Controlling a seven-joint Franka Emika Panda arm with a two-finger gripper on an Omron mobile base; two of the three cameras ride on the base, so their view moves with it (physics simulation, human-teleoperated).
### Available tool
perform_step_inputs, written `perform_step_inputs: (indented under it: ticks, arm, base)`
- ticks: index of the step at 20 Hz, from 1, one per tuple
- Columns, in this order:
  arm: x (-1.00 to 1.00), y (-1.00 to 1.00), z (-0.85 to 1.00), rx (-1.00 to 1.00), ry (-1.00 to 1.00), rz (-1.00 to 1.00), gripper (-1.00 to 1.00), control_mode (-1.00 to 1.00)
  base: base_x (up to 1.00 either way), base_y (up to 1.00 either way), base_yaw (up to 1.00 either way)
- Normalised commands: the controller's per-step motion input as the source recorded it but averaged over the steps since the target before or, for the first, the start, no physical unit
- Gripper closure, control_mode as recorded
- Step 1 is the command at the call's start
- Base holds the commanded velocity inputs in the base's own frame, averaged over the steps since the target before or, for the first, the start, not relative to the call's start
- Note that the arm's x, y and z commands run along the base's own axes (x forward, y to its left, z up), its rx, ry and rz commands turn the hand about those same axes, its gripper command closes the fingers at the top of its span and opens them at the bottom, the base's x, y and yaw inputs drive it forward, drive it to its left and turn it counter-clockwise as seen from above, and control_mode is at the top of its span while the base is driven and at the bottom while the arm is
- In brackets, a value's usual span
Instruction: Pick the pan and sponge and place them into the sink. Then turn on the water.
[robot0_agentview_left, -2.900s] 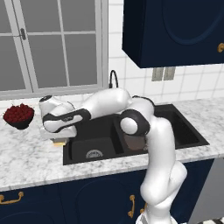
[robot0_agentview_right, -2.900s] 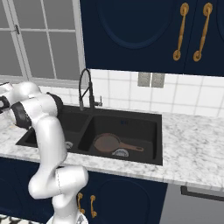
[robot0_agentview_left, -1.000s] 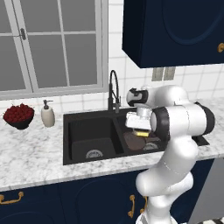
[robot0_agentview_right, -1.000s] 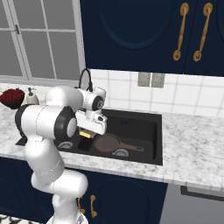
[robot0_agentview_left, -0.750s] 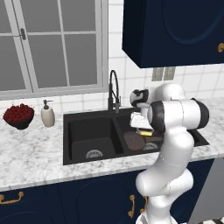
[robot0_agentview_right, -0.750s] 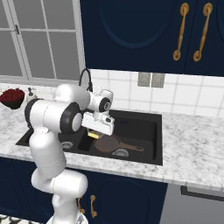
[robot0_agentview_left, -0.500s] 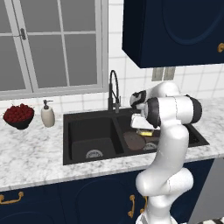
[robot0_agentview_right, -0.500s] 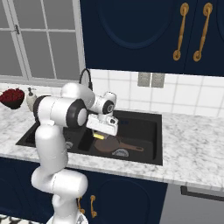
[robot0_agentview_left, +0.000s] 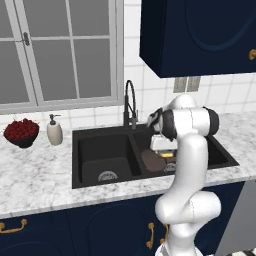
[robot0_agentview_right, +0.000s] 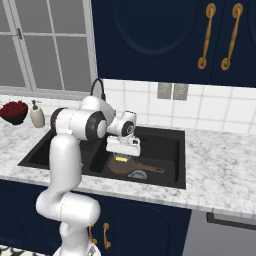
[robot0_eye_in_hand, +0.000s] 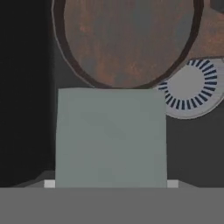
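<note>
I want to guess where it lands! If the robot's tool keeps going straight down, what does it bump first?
The tool grips the sponge and points down into the sink. The sponge would likely meet the sink floor beside the pan, or the pan's rim. Depth is hard to judge.

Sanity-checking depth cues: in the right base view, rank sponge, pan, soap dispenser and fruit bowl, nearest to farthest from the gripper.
1. sponge: between the fingers of the gripper, over the right basin.
2. pan: on the basin floor just below.
3. soap dispenser: on the counter, far left of the sink.
4. fruit bowl: farther left, beside the dispenser.
</note>
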Motion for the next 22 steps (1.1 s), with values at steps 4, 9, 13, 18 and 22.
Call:
perform_step_inputs:
  ticks: [4, 9, 13, 18, 22]
  arm:
    - [0.12, -0.3, -0.48, 0.0, -0.16, 0.12, 1.0, -1.0]
    - [0.53, -0.15, -0.21, 0.0, -0.1, 0.05, 1.0, -1.0]
    - [0.74, 0.0, -0.18, 0.03, -0.04, 0.0, 1.0, -1.0]
    - [0.45, -0.04, -0.38, 0.01, -0.06, 0.0, 1.0, -1.0]
    - [0.31, -0.02, -0.43, 0.0, -0.05, 0.0, 1.0, -1.0]
  base:
    - [0.0, 0.0, 0.0]
    - [0.0, 0.0, 0.0]
    - [0.0, 0.0, 0.0]
    - [0.0, 0.0, 0.0]
    - [0.0, 0.0, 0.0]
